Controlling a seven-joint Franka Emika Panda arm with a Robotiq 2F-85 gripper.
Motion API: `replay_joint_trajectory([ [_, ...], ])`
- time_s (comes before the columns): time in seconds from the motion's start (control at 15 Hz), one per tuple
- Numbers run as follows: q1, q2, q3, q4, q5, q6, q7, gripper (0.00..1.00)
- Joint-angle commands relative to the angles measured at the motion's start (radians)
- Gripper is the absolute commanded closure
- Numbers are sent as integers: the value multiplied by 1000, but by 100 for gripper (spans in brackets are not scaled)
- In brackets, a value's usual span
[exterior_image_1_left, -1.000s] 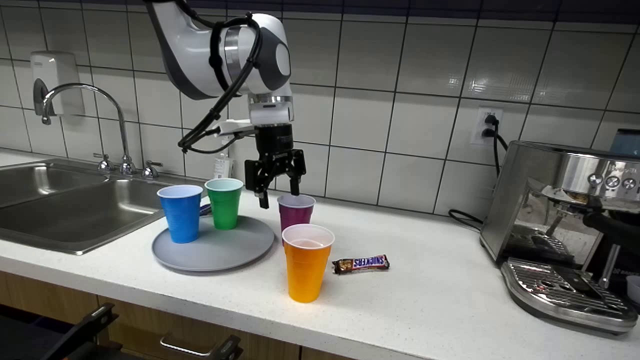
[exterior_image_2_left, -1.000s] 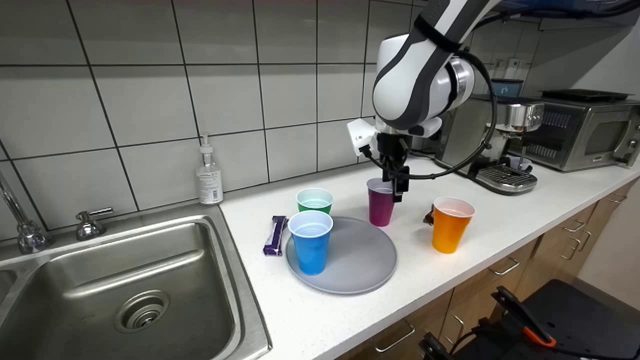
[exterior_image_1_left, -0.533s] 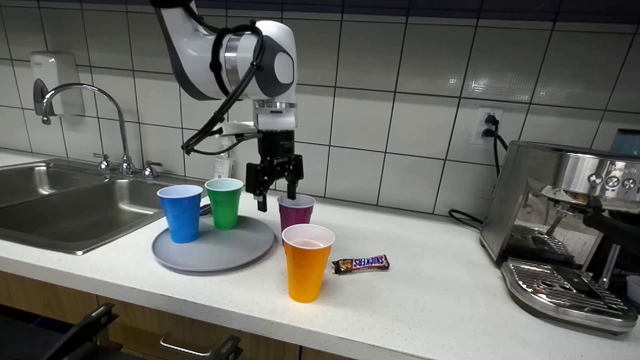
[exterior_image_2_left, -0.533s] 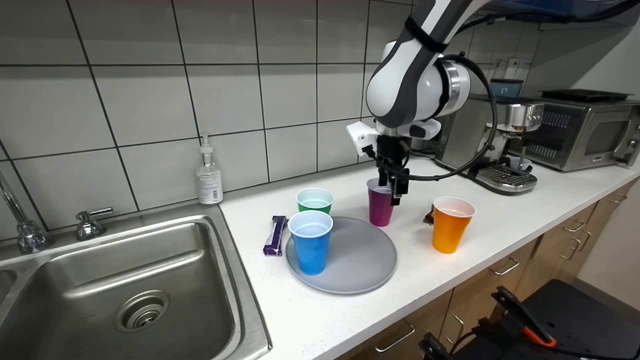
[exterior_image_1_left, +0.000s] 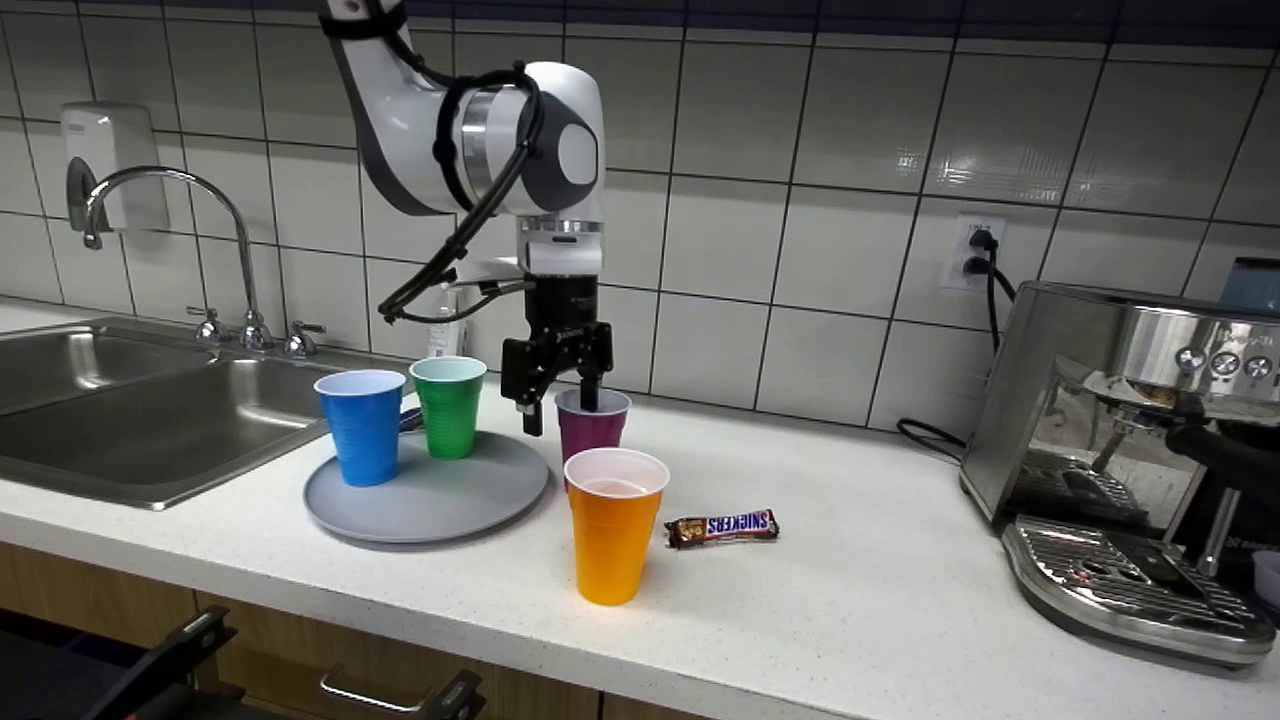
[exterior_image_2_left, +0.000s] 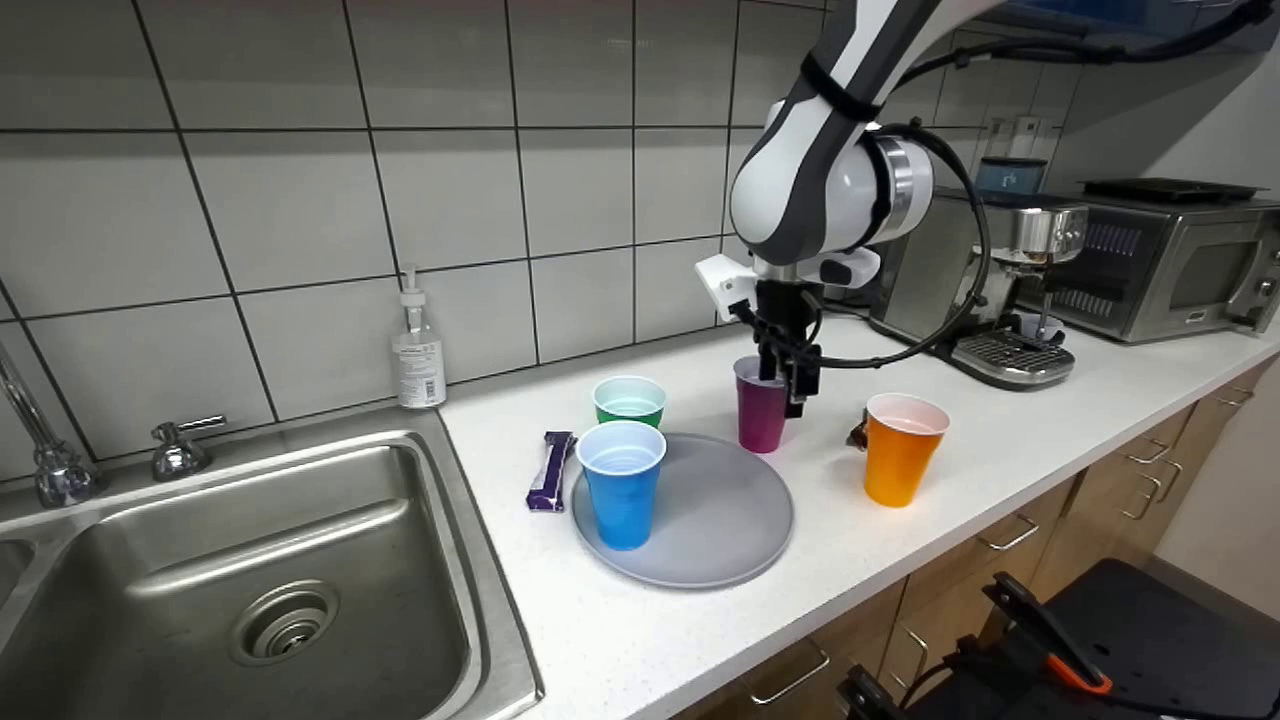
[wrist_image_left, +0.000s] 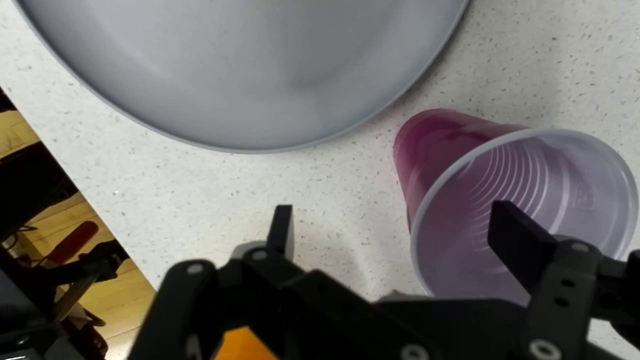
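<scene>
My gripper (exterior_image_1_left: 562, 412) is open and empty, pointing down at the purple cup (exterior_image_1_left: 590, 438). In the wrist view the gripper (wrist_image_left: 392, 215) has one finger over the mouth of the purple cup (wrist_image_left: 435, 145) and the other outside it, with the cup's near rim between them. The upper fingertip seems at or just inside the mouth; contact cannot be told. The cup stands upright on the counter beside a grey plate (exterior_image_1_left: 440, 512). A blue cup (exterior_image_1_left: 362, 430) and a green cup (exterior_image_1_left: 450, 415) stand on the plate. An orange cup (exterior_image_2_left: 905, 450) stands nearby.
A Snickers bar (exterior_image_1_left: 722, 528) lies beside the orange cup. A purple-wrapped bar (exterior_image_2_left: 550, 472) lies beside the plate. A steel sink (exterior_image_2_left: 480, 560) and soap bottle (exterior_image_2_left: 418, 360) are at one end, an espresso machine (exterior_image_1_left: 1060, 400) and microwave (exterior_image_2_left: 1160, 260) at the other. A tiled wall stands behind.
The gripper has moved down toward the purple cup, and one finger has come down at its mouth. The fingers stay apart. The cups, plate and bars have not moved.
</scene>
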Motion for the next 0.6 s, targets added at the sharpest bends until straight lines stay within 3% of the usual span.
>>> replay_joint_trajectory([
  [0.0, -3, 14, -3, 27, 23, -15, -42, 0],
  [0.07, -2, 18, -5, 30, 21, -16, -38, 5],
  [0.13, -2, 19, -5, 31, 21, -16, -36, 28],
  [0.27, 1, 21, -8, 34, 15, -17, -28, 32],
  [0.53, 2, 23, -12, 39, 13, -17, -26, 65],
])
